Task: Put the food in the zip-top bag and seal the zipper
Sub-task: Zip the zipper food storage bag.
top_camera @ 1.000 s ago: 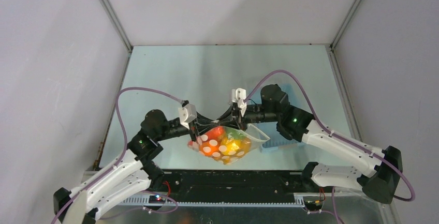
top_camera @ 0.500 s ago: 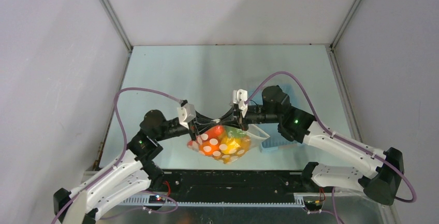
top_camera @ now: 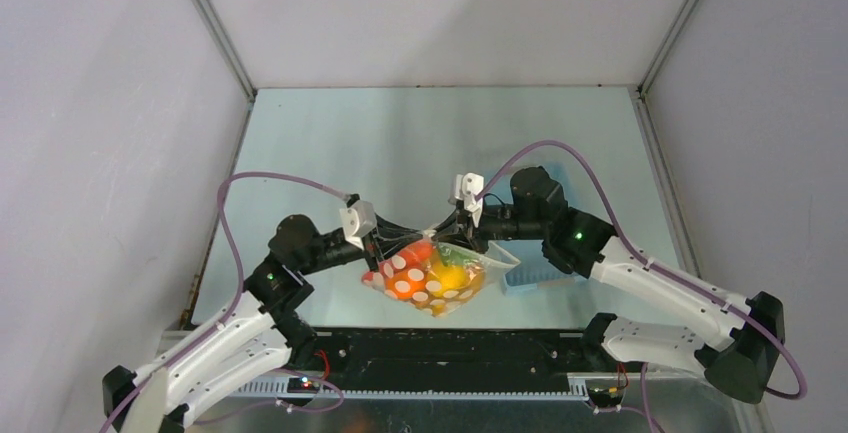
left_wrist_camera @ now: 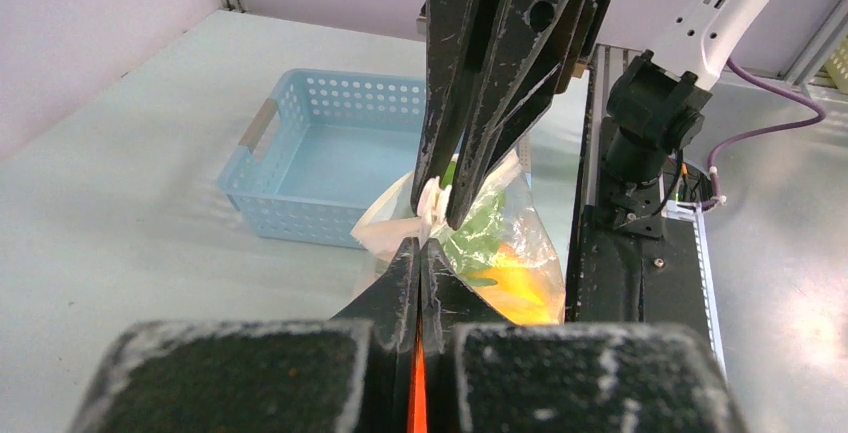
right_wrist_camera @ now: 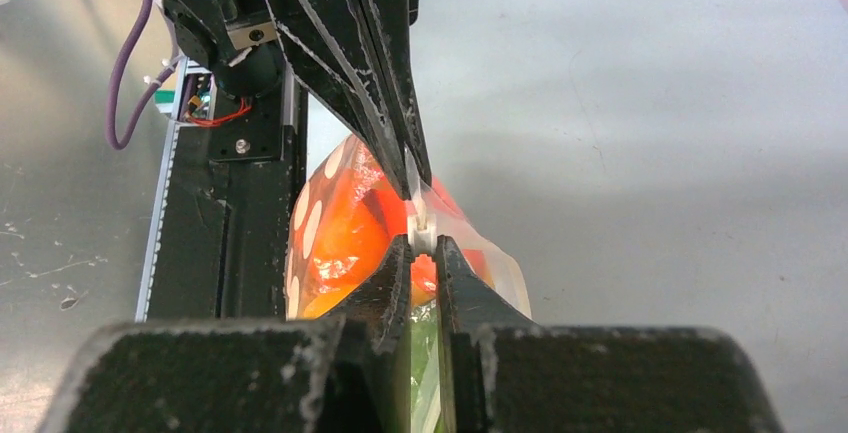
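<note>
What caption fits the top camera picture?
Left gripper and right gripper pinch the zip-top bag, full of food, beside a basket.

right end effector (right_wrist_camera: 422, 245): rises from 6 o'clock, fingers nipped on the zipper with a thin gap between them
zipper (right_wrist_camera: 421, 225): small white slider at centre, between both sets of tips
left end effector (right_wrist_camera: 413, 181): reaches down from 12 o'clock, fingers pressed together on the bag's top edge
bag (right_wrist_camera: 312, 221): clear with white dots, spreading toward 8 o'clock
food (right_wrist_camera: 350, 243): orange and red inside, green near 6 o'clock
tabletop (right_wrist_camera: 650, 153): grey, 1 to 5 o'clock
rail (right_wrist_camera: 225, 243): black, 9 o'clock
</note>
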`<state>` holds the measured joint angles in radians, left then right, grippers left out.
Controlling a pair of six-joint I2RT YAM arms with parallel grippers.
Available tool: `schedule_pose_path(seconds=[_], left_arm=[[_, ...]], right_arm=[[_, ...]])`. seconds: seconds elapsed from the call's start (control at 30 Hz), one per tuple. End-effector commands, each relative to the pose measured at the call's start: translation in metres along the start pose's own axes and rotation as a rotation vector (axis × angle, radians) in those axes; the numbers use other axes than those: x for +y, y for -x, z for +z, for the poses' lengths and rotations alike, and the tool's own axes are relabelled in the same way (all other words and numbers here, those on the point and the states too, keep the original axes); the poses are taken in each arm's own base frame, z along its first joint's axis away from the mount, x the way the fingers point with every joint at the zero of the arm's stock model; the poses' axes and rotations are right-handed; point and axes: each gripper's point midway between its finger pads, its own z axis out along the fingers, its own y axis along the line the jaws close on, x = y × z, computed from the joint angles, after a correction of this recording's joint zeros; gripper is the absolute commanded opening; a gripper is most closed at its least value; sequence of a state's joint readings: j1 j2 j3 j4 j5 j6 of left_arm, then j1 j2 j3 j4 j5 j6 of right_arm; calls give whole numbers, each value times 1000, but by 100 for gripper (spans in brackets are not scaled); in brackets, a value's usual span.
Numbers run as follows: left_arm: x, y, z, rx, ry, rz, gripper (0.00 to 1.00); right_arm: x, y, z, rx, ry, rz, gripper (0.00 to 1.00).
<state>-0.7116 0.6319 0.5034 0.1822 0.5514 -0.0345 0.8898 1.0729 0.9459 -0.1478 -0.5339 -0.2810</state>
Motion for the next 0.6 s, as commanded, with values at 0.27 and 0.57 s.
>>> schedule_pose_path(seconds=[0.27,0.57], left_arm=[[-13,14,6,51,-134,113,26],[-6,-1,10,136,-129,117,27]], right_arm=[[-2,41,3,-191,29,-84,0],[15,54,2,-197,136,-117,0]])
